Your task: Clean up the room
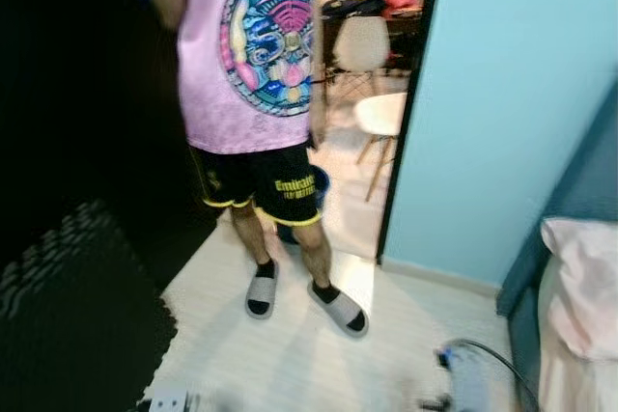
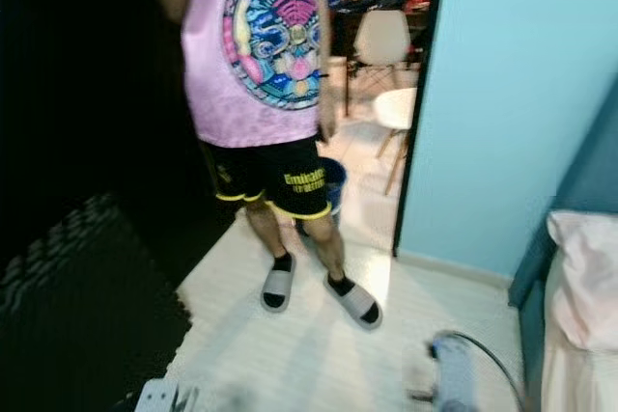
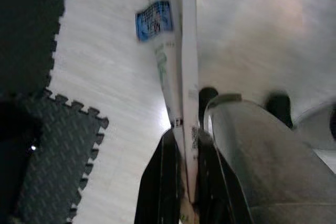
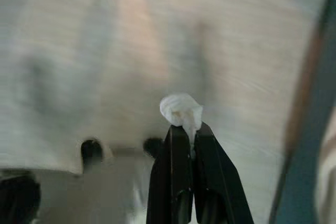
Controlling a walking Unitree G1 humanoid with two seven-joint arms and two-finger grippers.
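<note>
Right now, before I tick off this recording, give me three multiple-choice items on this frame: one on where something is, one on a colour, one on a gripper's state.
1. Where does the person stand?
A. on the bed
B. on the pale floor before a doorway
C. on the dark foam mat

2. What colour is the wall on the robot's right?
A. light blue
B. yellow
C. red

3. What does the right gripper hold?
A. nothing, its fingers are spread wide
B. a slipper
C. a crumpled white wad

Answers:
1 B: both slippers rest on the pale floor, with white chairs in the room behind.
2 A: the head views show it light blue.
3 C: the right wrist view shows the white wad pinched between the black fingertips.
</note>
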